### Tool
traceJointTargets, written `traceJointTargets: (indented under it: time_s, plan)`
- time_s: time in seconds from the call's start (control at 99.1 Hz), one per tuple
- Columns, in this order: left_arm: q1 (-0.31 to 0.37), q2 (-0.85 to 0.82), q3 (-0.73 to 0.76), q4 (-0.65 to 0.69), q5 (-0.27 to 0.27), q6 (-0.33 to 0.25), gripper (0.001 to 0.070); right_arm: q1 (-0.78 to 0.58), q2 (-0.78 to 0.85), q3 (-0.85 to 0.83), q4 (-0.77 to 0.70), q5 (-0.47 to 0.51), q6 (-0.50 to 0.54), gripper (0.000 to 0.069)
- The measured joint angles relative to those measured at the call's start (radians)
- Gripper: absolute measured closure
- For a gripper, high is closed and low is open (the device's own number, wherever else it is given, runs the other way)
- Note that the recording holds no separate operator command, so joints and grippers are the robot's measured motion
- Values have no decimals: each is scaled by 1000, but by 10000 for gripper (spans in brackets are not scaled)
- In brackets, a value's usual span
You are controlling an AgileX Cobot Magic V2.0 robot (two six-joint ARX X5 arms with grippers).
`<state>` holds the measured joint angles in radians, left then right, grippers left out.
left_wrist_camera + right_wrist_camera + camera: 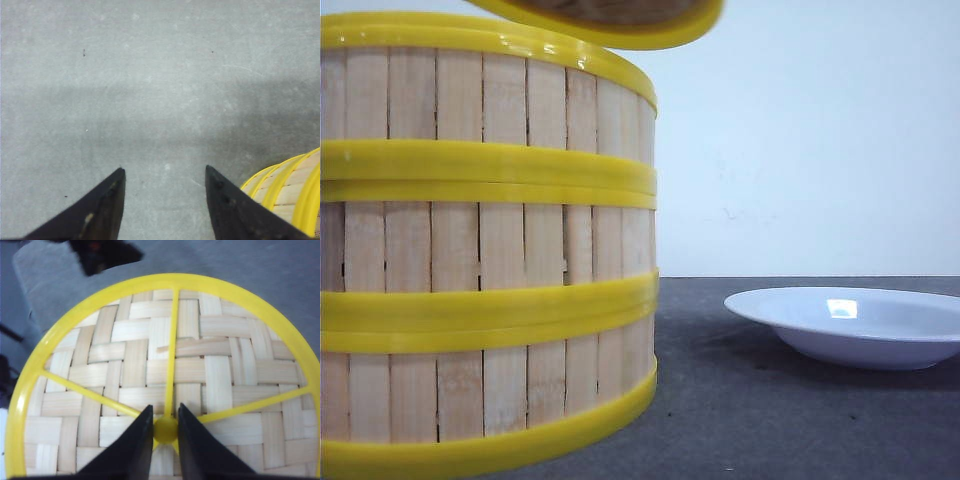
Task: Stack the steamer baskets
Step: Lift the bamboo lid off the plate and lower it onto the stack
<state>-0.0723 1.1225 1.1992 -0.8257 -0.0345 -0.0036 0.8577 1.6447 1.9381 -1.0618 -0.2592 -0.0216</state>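
Note:
Three steamer baskets stand stacked at the left of the front view, pale slats between yellow rims. Above the stack hangs the tilted yellow rim of the woven lid, apart from the top basket. In the right wrist view my right gripper is shut on the lid's yellow knob, with the woven lid filling the view. My left gripper is open over bare grey table, nothing between its fingers; a basket edge shows just beside one fingertip.
A white shallow plate rests on the dark grey table to the right of the stack. A pale wall stands behind. A dark piece of the robot shows beyond the lid in the right wrist view.

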Motion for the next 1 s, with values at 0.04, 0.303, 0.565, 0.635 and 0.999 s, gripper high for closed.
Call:
traceJointTargets:
  time_s: [0.04,0.303,0.565,0.635,0.999]
  plan:
    - [0,0,0,0,0,0,410,12,13,1,3,1,-4,634]
    - [0,0,0,0,0,0,410,60,93,1,31,81,-32,634]
    - [0,0,0,0,1,0,410,67,137,2,42,90,-50,634]
    - [0,0,0,0,1,0,410,67,152,2,42,89,-51,634]
    - [0,0,0,0,2,0,410,73,163,2,42,78,-53,634]
